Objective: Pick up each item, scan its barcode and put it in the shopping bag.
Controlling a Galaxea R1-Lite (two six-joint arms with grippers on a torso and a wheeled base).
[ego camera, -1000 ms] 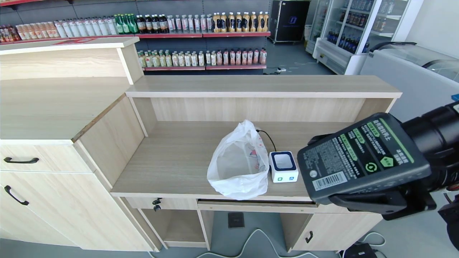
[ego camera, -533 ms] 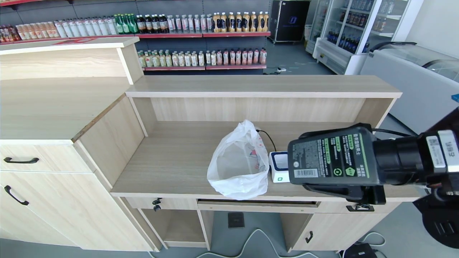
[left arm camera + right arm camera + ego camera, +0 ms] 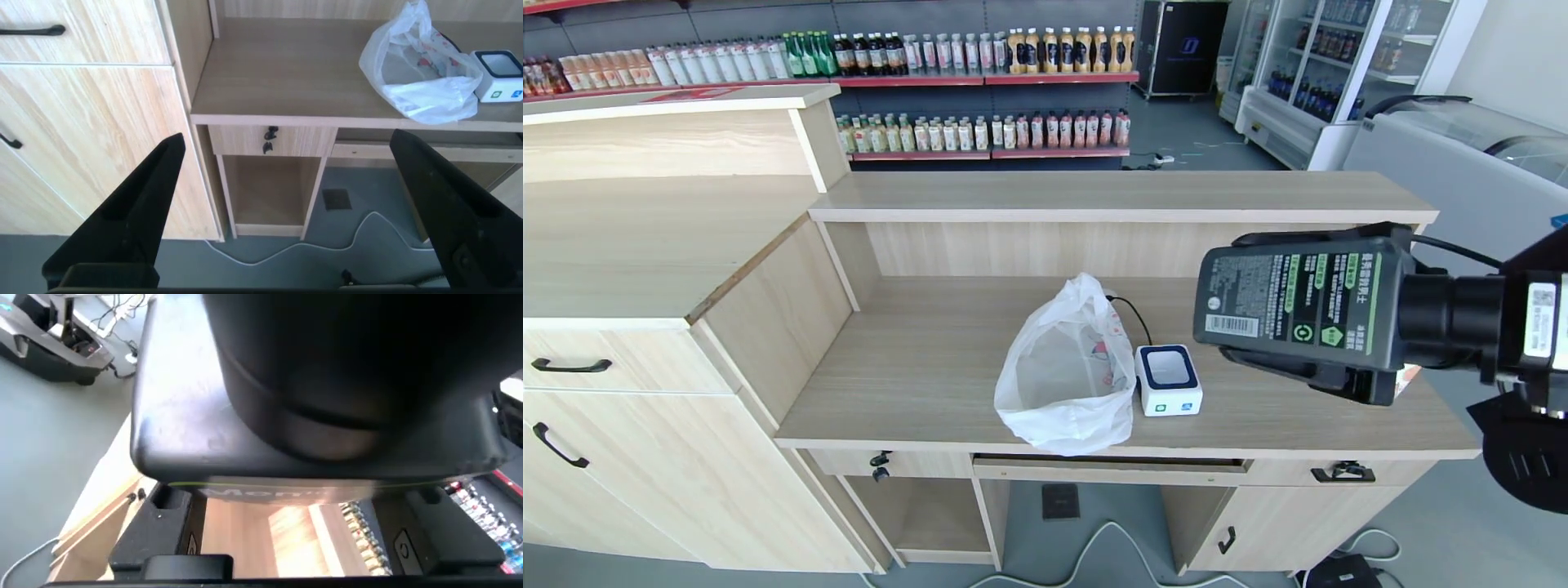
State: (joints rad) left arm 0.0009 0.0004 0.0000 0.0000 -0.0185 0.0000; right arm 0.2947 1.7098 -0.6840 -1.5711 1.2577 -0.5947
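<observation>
The right hand [image 3: 1238, 299] is clamped on a black bottle [image 3: 1298, 306], held sideways above the counter [image 3: 931, 367], barcode label facing the head camera, right of the scanner [image 3: 1168, 380]. The shopping bag [image 3: 1066, 384] stands touching the scanner's left side, its contents indistinct. The left hand [image 3: 288, 144] hangs spread wide in front of the counter.

The bench [image 3: 915, 384] is free across its left half, from the left side panel [image 3: 776, 318] to the shopping bag [image 3: 1066, 384]. The scanner [image 3: 1168, 380] stands just right of the bag. A back wall [image 3: 1094, 249] closes the far edge. Above the right part, the right end effector [image 3: 1307, 314] grips a dark bottle [image 3: 1290, 286], blocking passage there.
</observation>
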